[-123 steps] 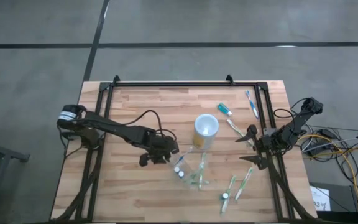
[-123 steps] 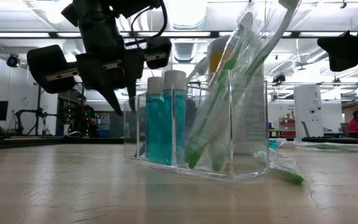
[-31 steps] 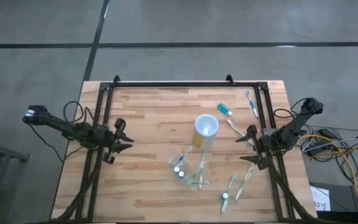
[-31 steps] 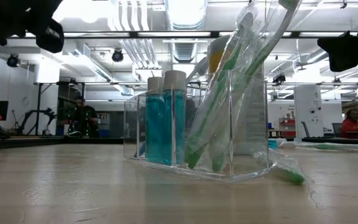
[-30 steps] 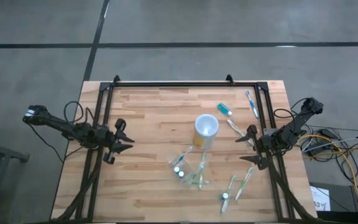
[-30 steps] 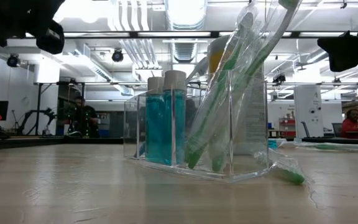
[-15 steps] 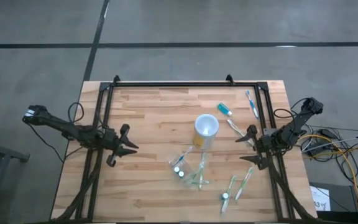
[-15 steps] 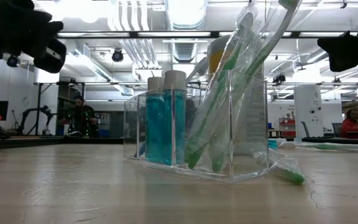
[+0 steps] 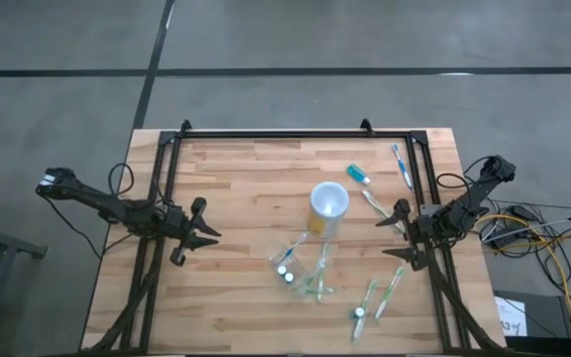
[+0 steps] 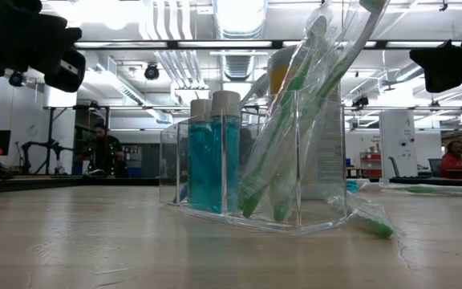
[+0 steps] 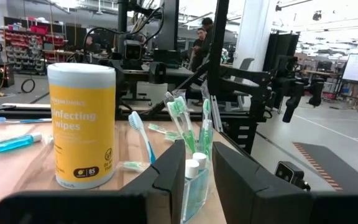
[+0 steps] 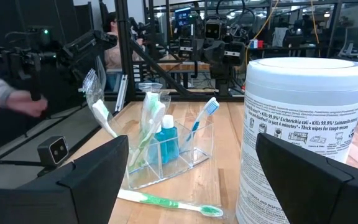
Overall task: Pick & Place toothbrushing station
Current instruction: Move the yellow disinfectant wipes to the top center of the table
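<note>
The toothbrushing station (image 10: 251, 160) stands upright on the wooden table (image 9: 226, 178), toward the front middle, just in front of the yellow wipes canister (image 9: 328, 206). It is a clear, rigid plastic organizer with thin walls and several compartments. One end holds two small bottles of blue liquid (image 10: 213, 152); the other holds wrapped toothbrushes (image 10: 295, 120) that lean outward well above the rim.

Handling, as judged from these views:
- Light overall. The bottles probably add weight at one end, so the load is likely uneven.
- Walls are stiff but smooth; expect a slippery surface. Thin clear plastic may crack under hard pressure.
- The tall brushes probably raise the centre of mass. Tilting would likely spill the contents.
- Best hold: across the narrow width, on a bare outer wall or a partition, low and near the middle. Keep it level.

Left gripper (image 9: 194, 231): near the table's left edge, well apart from the station, fingers (image 11: 169, 180) a narrow gap apart, holding nothing.

Right gripper (image 9: 401, 236): near the right edge, fingers spread wide, empty.

Loose toothbrushes (image 9: 380, 295) lie beside the station. Farther back lies a small blue tube (image 9: 358, 175).
</note>
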Action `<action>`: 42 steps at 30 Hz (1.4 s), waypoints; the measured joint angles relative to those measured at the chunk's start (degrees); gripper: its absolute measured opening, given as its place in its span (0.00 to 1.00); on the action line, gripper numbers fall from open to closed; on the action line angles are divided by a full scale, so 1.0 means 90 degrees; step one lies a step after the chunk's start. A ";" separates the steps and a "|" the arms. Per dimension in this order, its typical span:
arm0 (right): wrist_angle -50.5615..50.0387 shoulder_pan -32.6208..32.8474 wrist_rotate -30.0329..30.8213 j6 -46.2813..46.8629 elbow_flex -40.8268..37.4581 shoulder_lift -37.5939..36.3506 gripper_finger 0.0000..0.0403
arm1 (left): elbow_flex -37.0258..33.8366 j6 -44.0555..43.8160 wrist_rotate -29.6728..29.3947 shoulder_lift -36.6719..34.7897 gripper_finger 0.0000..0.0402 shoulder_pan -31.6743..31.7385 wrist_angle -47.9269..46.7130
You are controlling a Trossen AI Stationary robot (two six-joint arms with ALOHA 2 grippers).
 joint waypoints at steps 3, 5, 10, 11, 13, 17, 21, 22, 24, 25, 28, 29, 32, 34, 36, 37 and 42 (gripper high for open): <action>0.0000 0.0000 0.0002 0.0000 0.0002 0.0000 0.86 | 0.0000 0.0000 -0.0002 0.0000 0.21 0.0000 -0.0002; -0.0001 0.0000 0.0001 0.0000 0.0001 0.0000 0.86 | 0.0000 0.0002 -0.0002 0.0000 0.21 0.0000 -0.0002; -0.0002 0.0000 0.0002 -0.0002 0.0000 0.0000 0.86 | 0.0000 0.0002 -0.0004 0.0000 0.21 0.0000 -0.0002; -0.0002 0.0000 0.0002 0.0000 0.0002 0.0000 0.86 | 0.0000 0.0002 -0.0005 0.0000 0.21 0.0000 -0.0003; -0.0002 0.0000 0.0002 0.0000 0.0002 0.0000 0.87 | 0.0000 0.0002 -0.0005 0.0000 0.21 0.0000 -0.0005; -0.0001 0.0000 0.0001 -0.0001 0.0001 0.0000 0.86 | 0.0000 0.0005 -0.0005 0.0000 0.21 0.0000 -0.0005; 0.0000 0.0000 0.0452 -0.0463 0.0002 0.0000 0.86 | 0.0000 0.0005 -0.0007 0.0000 0.21 0.0000 -0.0005; 0.0000 -0.0007 0.0551 -0.0614 0.0000 0.0000 0.86 | 0.0000 0.0005 -0.0007 0.0000 0.21 0.0000 -0.0005; -0.0002 -0.0005 0.0574 -0.0850 0.0000 0.0000 0.86 | 0.0000 0.0005 -0.0007 0.0000 0.21 0.0000 -0.0005; 0.0000 -0.0005 0.0571 -0.0929 0.0000 0.0000 0.86 | 0.0000 0.0005 -0.0007 0.0000 0.21 0.0000 -0.0005; 0.0000 -0.0005 0.0570 -0.0996 0.0002 0.0000 0.87 | 0.0000 0.0005 -0.0007 0.0000 0.21 0.0000 -0.0005; 0.0000 -0.0005 0.0570 -0.0950 0.0002 0.0000 0.87 | 0.0000 0.0005 -0.0007 0.0000 0.21 0.0000 -0.0005; 0.0022 -0.0007 0.0719 -0.0820 0.0002 0.0001 0.86 | 0.0000 0.0005 -0.0007 0.0000 0.21 0.0000 -0.0005; 0.0010 -0.0013 0.0980 -0.0441 0.0000 0.0010 0.86 | 0.0000 0.0005 -0.0007 0.0000 0.21 0.0000 -0.0005; -0.0024 -0.0019 0.1237 0.0142 0.0000 0.0013 0.86 | 0.0000 0.0005 -0.0007 0.0002 0.21 0.0000 -0.0007; -0.0021 -0.0021 0.1369 0.0308 0.0000 0.0030 0.86 | 0.0000 0.0005 -0.0007 0.0002 0.21 0.0000 -0.0006; 0.0113 -0.0203 0.2015 0.0774 0.0000 0.0236 0.87 | 0.0000 0.0005 -0.0007 0.0002 0.21 0.0000 -0.0007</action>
